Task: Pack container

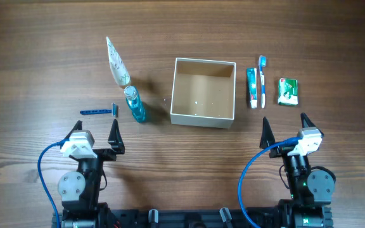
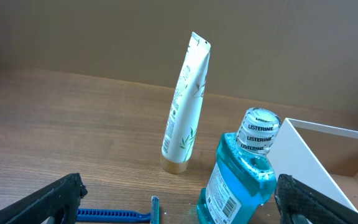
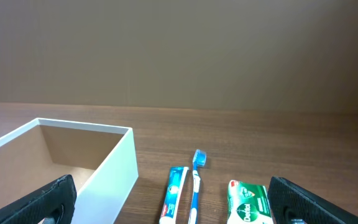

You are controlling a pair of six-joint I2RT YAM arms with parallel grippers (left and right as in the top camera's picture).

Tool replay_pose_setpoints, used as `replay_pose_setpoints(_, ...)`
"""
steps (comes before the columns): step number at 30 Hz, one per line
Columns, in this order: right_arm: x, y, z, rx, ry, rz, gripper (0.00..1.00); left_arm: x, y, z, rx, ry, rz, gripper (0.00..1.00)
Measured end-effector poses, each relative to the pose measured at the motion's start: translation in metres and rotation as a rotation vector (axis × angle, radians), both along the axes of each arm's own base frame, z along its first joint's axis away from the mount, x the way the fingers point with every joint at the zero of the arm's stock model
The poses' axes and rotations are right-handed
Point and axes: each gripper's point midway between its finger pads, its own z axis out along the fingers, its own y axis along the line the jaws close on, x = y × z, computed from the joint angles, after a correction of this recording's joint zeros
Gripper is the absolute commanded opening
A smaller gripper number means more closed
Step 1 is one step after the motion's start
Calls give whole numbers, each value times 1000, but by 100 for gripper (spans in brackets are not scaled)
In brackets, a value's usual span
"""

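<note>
Tool left (image 1: 96,130), tool right (image 1: 284,121) gape, seemingly high.

Upright tube (image 1: 116,62) and bottle (image 1: 134,104) obstruct the container (image 1: 201,118)'s left side.

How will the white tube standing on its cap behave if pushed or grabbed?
Probably tips easily: the white tube stands tall on a small cap, leaning slightly. Its crimped top suggests a soft body that may squash when gripped. Falling, it could strike the mouthwash bottle nearby.
</note>
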Motion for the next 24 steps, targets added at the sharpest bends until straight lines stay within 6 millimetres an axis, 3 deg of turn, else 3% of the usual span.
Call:
replay_pose_setpoints(5, 0, 0, 0, 0, 0, 0, 100, 0, -1, 4, 0, -19, -6, 100)
replay_pose_setpoints(12, 0, 0, 0, 0, 0, 0, 100, -4, -14, 63, 15, -265, -81, 100)
replay_pose_setpoints(17, 0, 0, 0, 0, 0, 0, 100, -9, -19, 80, 16, -296, -110, 100)
replay_pose_setpoints(21, 0, 0, 0, 0, 0, 0, 100, -18, -22, 114, 25, -284, -125, 100)
replay_pose_setpoints(24, 0, 0, 0, 0, 0, 0, 100, -24, -29, 153, 66, -259, -161, 100)
